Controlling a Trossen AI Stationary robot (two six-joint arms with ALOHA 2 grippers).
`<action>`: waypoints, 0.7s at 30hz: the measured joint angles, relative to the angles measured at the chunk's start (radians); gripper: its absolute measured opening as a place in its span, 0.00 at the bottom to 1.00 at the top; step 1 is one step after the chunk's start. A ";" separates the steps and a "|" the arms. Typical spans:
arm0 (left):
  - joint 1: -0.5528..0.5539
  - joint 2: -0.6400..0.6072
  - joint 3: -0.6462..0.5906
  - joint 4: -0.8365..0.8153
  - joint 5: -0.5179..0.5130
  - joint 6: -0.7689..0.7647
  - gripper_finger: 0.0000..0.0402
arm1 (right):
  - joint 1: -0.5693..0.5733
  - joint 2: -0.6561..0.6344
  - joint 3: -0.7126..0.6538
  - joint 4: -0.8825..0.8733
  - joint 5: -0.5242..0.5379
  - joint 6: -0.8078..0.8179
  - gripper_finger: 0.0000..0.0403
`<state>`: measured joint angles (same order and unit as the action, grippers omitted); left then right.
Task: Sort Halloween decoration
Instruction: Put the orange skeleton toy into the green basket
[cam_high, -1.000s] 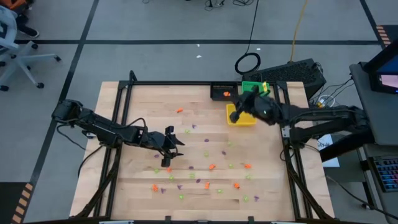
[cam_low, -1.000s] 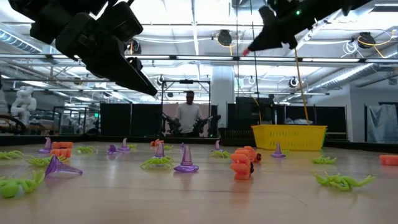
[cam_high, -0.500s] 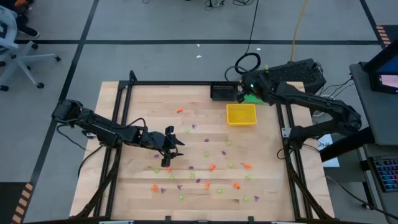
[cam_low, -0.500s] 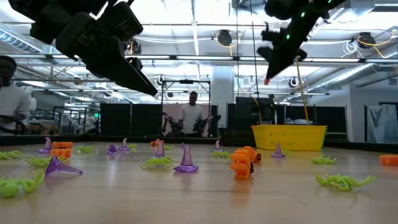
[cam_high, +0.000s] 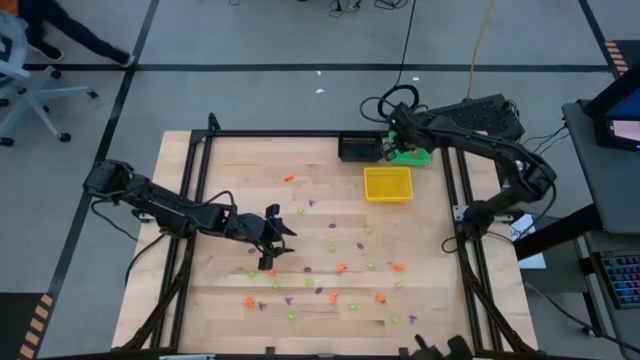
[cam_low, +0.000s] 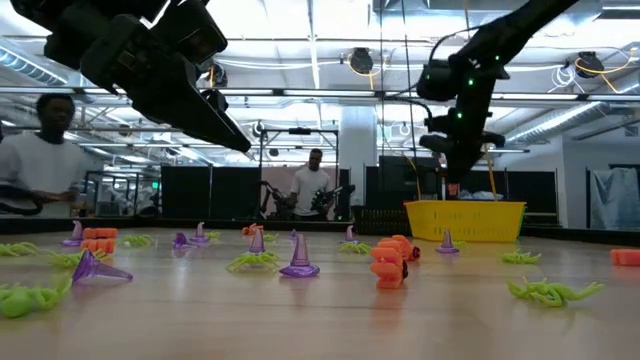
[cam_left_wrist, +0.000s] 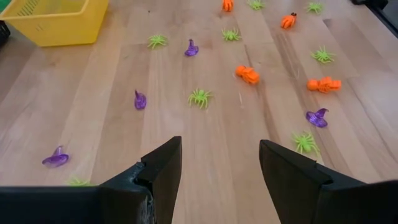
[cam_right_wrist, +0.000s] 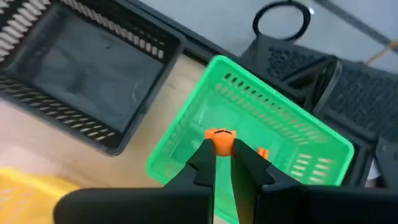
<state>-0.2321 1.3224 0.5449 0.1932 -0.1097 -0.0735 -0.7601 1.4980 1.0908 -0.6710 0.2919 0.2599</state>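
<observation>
right gripper (cam_right_wrist: 224, 163), upper right of the high view, is closed on a small orange trinket (cam_right_wrist: 220, 138) and hangs over the green bin (cam_right_wrist: 311, 134). another orange piece already lies inside that bin.

risks, as you judge them: the trinket is pinched at the very fingertips, so it could slip or stick to a pad on release. the black bin (cam_right_wrist: 81, 68) sits just beside the green one and the yellow bin (cam_high: 388, 183) is near; release off-centre and the piece may hit a slatted rim and bounce into the wrong bin or off the table edge.

left gripper (cam_left_wrist: 221, 165), lower left of centre in the high view, hovers with fingers spread and nothing between them. you have spiders, purple hats and orange pieces close together under it; a careless descent could catch two at once or flick one away.

surface: pale wood plank table (cam_high: 320, 225) in a black frame, the rest of the halloween decoration (cam_high: 340, 267) scattered across its lower half.

room: open workshop, ceiling lights, two people standing beyond the table in the low view.
</observation>
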 joint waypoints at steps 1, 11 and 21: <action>-0.002 0.000 0.000 0.000 0.000 0.000 0.53 | -0.013 0.010 0.000 -0.003 -0.010 0.006 0.03; -0.033 0.000 0.000 0.008 -0.001 -0.001 0.53 | -0.092 0.107 0.000 -0.029 -0.010 0.017 0.03; -0.053 0.000 0.000 0.008 -0.003 -0.001 0.53 | -0.130 0.188 -0.001 -0.022 -0.011 0.042 0.06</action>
<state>-0.2848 1.3224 0.5449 0.2012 -0.1127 -0.0746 -0.8902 1.6862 1.0896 -0.6935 0.2814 0.3015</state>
